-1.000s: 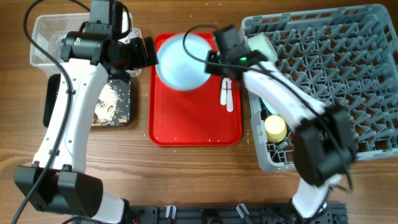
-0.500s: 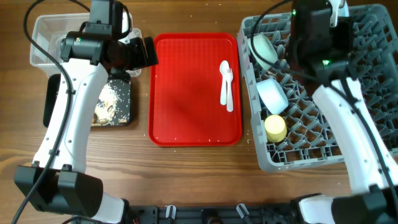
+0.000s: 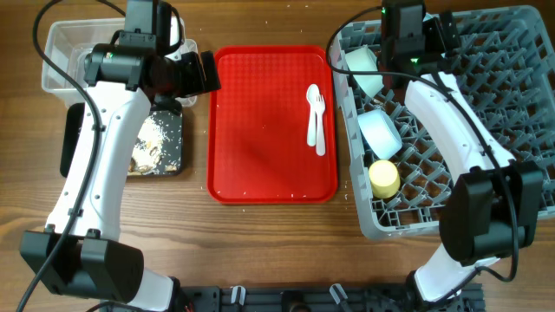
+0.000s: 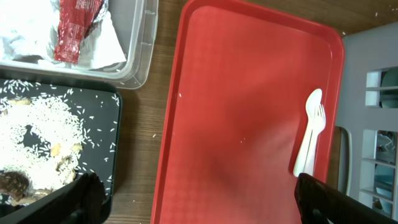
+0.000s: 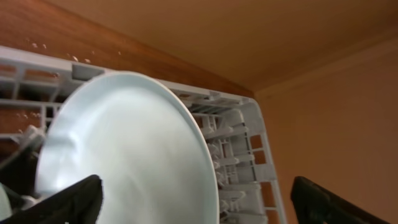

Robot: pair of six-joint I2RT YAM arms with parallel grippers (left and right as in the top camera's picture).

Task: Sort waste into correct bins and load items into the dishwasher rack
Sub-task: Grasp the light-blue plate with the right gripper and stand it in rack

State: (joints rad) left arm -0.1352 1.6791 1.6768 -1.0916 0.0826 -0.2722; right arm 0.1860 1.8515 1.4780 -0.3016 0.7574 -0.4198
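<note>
**A:** Why is the plate [image 5: 124, 155] on its edge and not lying flat?

**B:** It sits in the far left corner of the rack [image 3: 503, 113], and the pegs look to be propping it up. Upright it takes one slot and leaves the grid free. The right gripper [image 5: 196, 196] is spread wide with a finger out on either side of the plate, so it isn't squeezing it. I'd say the plate stands on its own.

**A:** And the other dishes?

**B:** They're down the same left column. A bowl [image 3: 380, 130] is tipped between pegs, and the yellow cup [image 3: 384, 178] is nearer the front. Keeping them together saves the right arm some reaching, I'd guess.

**A:** What's left outside the rack?

**B:** The spoon [image 3: 311, 121] and fork [image 3: 320, 134] lie side by side, touching, near the right edge of the red tray [image 3: 260, 130]. That's the edge closest to the rack.

**A:** The left arm seems idle.

**B:** The left gripper [image 3: 208, 74] hangs over the red tray's left rim, open and holding nothing. Beside it, the napkins [image 4: 25, 31] and the sauce packet [image 4: 74, 28] are in the clear tub [image 4: 140, 62]. The food scraps [image 4: 37, 130] are spread in the black tray [image 4: 117, 137], so dry rubbish is kept apart from food.

**A:** Is it nearly finished, then?

**B:** By my reckoning only the cutlery is left. A few crumbs dot the desk [image 3: 260, 251].
</note>
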